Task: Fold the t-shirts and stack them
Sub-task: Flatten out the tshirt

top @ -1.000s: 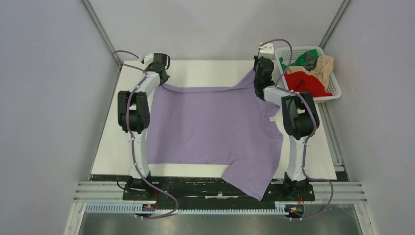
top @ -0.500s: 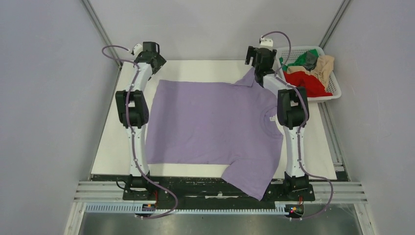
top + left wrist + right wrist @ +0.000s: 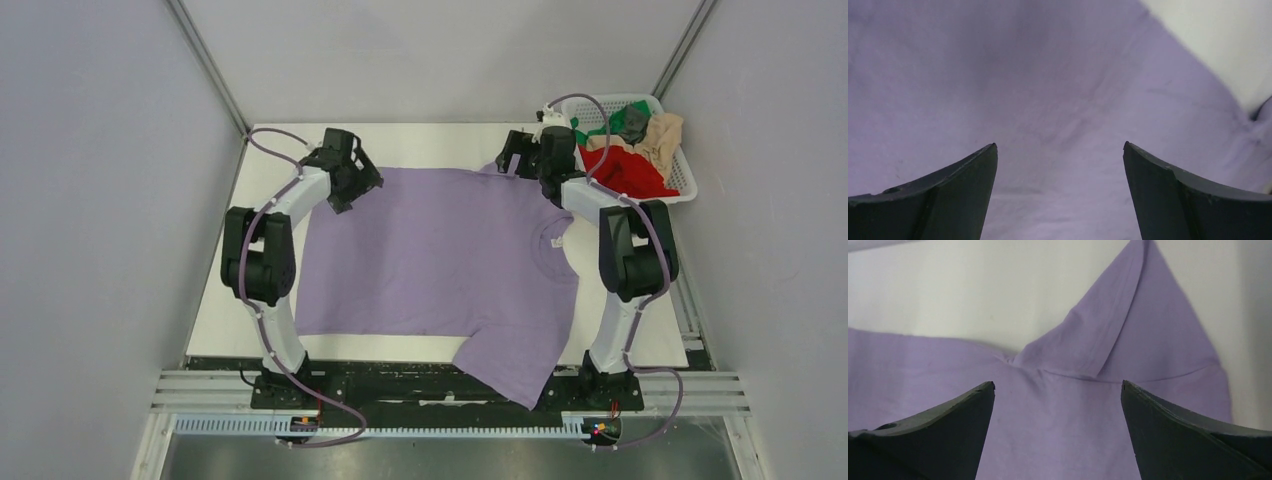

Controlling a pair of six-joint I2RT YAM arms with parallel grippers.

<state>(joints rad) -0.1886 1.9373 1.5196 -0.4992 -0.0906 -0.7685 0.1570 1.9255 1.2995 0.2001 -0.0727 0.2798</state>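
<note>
A purple t-shirt [image 3: 440,250] lies spread flat on the white table [image 3: 420,140], with one sleeve [image 3: 510,365] hanging over the near edge. My left gripper [image 3: 362,185] hovers over the shirt's far left corner, open, with only purple cloth [image 3: 1048,90] below the fingers and nothing between them. My right gripper [image 3: 512,158] is over the far right corner, also open and empty. In the right wrist view a pointed, folded-over sleeve [image 3: 1128,330] lies just beyond that gripper [image 3: 1058,384]. The left gripper [image 3: 1060,146] holds nothing.
A white basket [image 3: 680,190] stands at the table's back right corner, holding red [image 3: 625,170], green, beige and grey garments. Grey walls close in the table on the left, back and right. Bare table shows along the far edge and both sides of the shirt.
Both grippers let go of the shirt's far corners and opened. The far edge now lies flat, and both arms have drawn back and inward over the cloth.
</note>
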